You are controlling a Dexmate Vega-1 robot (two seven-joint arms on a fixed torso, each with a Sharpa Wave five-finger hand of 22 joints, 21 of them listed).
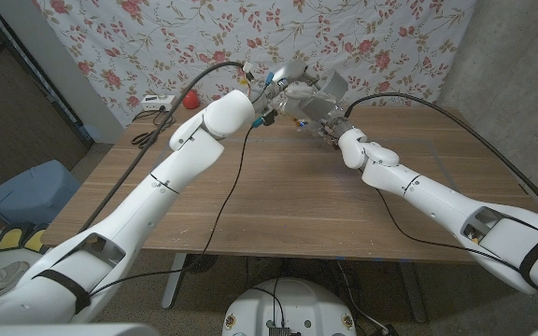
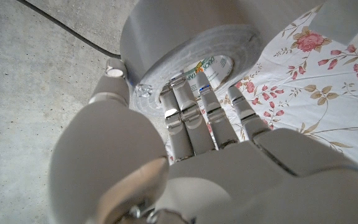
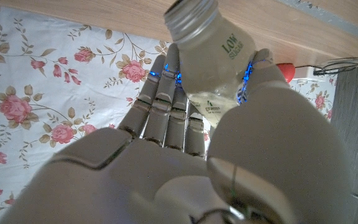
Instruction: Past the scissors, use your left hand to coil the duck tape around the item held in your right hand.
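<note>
one roll of grey duck tape sits in the left hand, whose fingers reach into the roll's core while the thumb presses the outer band; the left wrist view shows printed lettering inside the core, which the head view is too small to give. one pale bottle with a bare threaded neck sits in the right hand, fingers curled behind it and the thumb across its front; the right wrist view shows "low" on its label. in the head view the left hand and right hand are raised close together over the far part of the table, with the tape between them, by the right hand. whether tape touches the bottle i cannot tell.

one pair of scissors lies on the wooden table well to the outer side of the left arm, near the far edge. beyond it are one white object and one small red object. a floral cloth hangs behind the table, a grey wall stands on the right arm's side, and one blue bin sits on the floor on the left arm's side.
</note>
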